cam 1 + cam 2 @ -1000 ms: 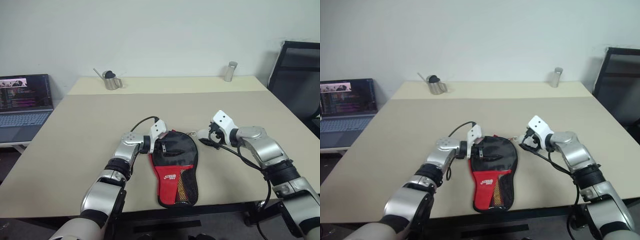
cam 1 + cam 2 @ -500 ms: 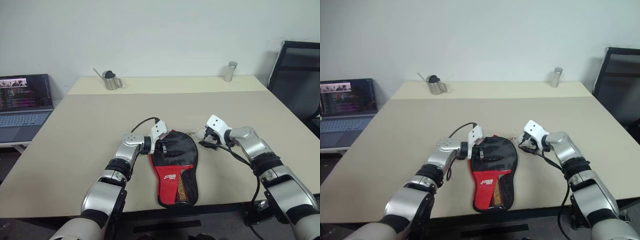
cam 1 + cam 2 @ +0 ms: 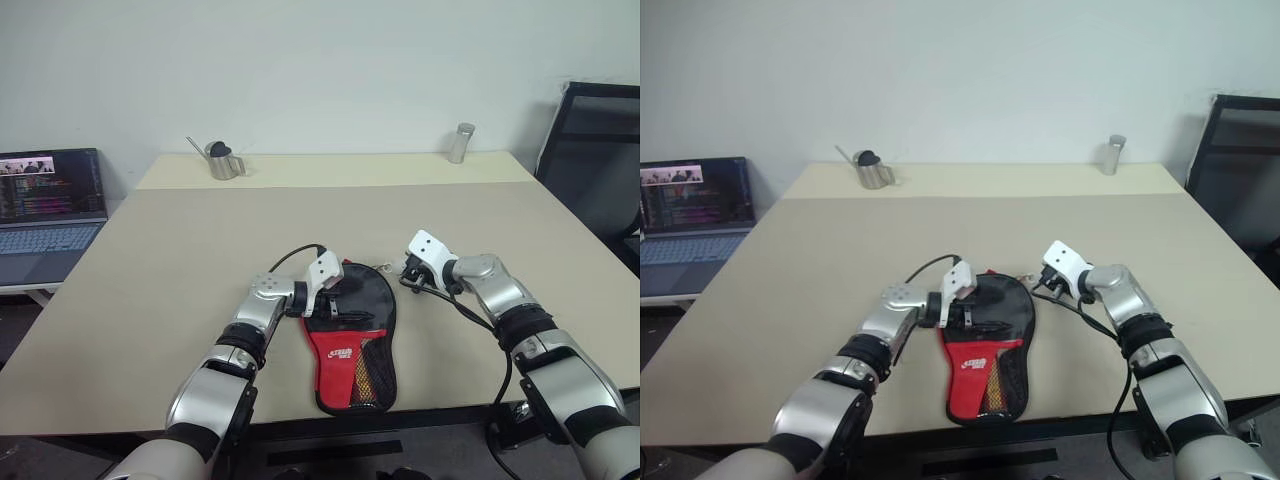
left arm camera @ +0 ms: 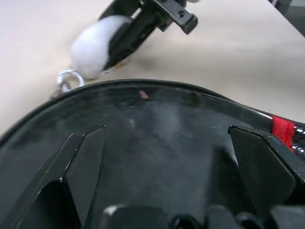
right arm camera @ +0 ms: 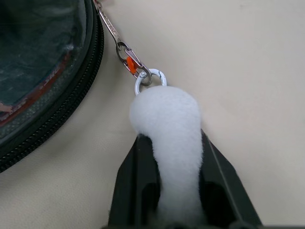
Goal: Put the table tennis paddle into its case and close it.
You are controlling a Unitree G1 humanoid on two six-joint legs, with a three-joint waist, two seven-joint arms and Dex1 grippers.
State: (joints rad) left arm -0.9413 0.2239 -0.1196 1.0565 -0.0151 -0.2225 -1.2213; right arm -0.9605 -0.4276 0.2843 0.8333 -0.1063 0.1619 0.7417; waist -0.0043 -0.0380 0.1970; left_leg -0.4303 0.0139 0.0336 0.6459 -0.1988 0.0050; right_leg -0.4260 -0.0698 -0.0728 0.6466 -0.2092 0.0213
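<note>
Closing step: right gripper (image 5: 177, 191) pinches the case's (image 3: 350, 335) white fluffy zipper pull (image 5: 171, 143), left gripper (image 4: 167, 162) spread over case; next, draw zip round.

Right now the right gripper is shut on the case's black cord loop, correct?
Not quite. The right gripper is shut on a white fluffy pompom clipped by a ring to the case; the right wrist view shows it.
</note>
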